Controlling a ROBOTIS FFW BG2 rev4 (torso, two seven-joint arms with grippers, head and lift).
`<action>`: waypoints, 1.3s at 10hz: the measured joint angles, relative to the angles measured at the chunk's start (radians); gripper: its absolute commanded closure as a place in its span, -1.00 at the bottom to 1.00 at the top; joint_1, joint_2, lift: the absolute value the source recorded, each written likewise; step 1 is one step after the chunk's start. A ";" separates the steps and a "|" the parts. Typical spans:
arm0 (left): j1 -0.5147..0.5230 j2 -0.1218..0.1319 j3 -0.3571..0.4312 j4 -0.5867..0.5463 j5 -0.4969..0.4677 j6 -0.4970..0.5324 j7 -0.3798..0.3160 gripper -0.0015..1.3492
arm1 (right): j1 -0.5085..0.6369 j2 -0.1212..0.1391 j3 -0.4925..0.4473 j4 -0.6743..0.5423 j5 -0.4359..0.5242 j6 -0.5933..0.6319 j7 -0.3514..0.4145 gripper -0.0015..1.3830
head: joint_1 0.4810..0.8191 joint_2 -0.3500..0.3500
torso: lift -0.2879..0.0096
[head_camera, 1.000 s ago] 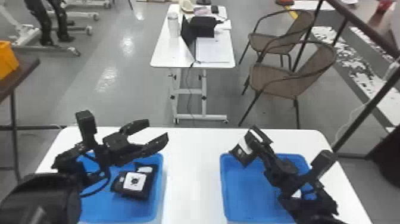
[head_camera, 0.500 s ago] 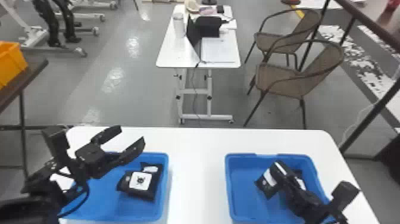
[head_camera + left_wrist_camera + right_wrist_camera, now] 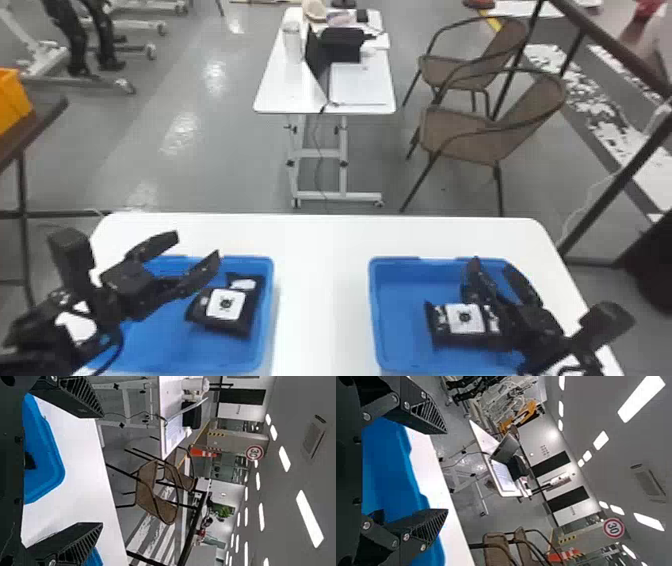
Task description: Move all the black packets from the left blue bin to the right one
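A black packet (image 3: 465,319) is lying in the right bin (image 3: 402,310); at least one other packet (image 3: 225,305) is waiting in the left bin (image 3: 165,342), so the job is seemingly standing part-done. The left gripper (image 3: 197,246) and right gripper (image 3: 492,264) are holding fingers apart.

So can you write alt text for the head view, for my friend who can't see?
The robot's left gripper, open, is over the left blue bin and its right gripper, open, over the right blue bin; each bin holds a black packet with a white label. They sit on a white table, with another table and two brown chairs behind.
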 measured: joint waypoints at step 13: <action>-0.244 0.050 -0.101 0.254 -0.650 0.325 -0.297 -0.71 | 0.032 0.000 0.002 -0.219 -0.129 0.037 -0.012 -0.63 | 0.27 0.02 | 0.94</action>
